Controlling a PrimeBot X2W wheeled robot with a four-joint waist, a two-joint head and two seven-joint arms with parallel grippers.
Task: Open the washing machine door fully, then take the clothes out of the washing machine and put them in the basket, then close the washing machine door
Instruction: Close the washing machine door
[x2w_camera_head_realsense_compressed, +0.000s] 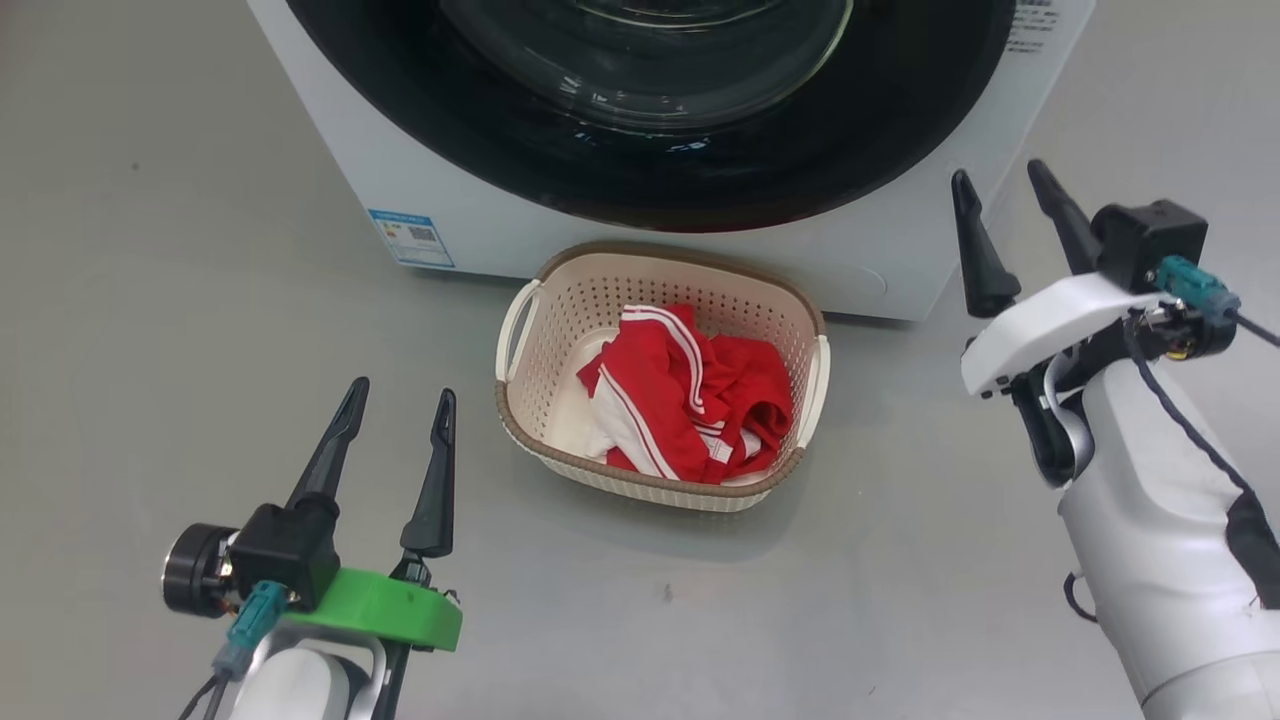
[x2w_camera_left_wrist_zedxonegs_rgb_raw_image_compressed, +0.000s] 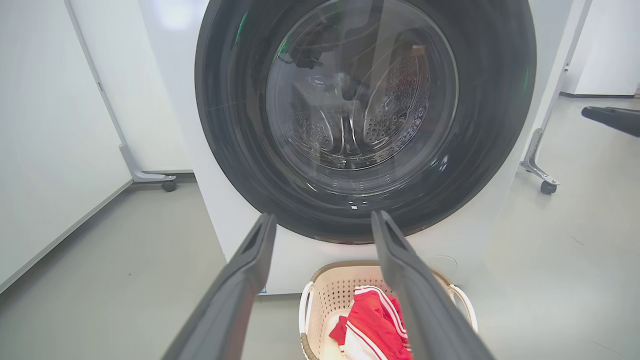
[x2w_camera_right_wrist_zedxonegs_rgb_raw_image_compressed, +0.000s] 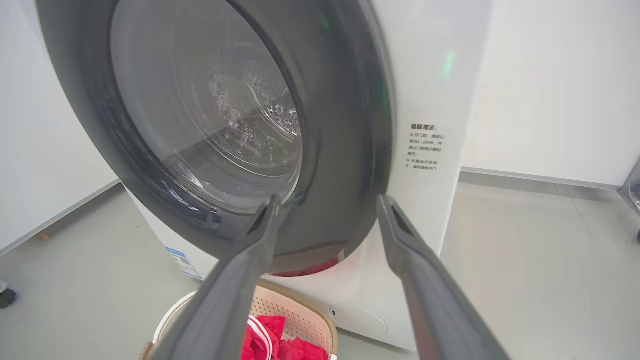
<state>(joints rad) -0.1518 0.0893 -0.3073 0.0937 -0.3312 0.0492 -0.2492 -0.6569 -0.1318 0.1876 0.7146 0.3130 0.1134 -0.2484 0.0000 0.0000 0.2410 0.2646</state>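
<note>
The white washing machine stands at the top of the head view, and its black-rimmed round door lies shut against its front. Through the glass the steel drum shows. The cream basket sits on the floor just before the machine, holding the red clothes with white stripes. My left gripper is open, left of the basket and empty. My right gripper is open too, off the machine's right front corner, with nothing between its fingers.
Grey floor spreads around the machine and basket. A blue label is stuck low on the washer's front. White partition panels on wheeled feet stand on both sides behind the machine.
</note>
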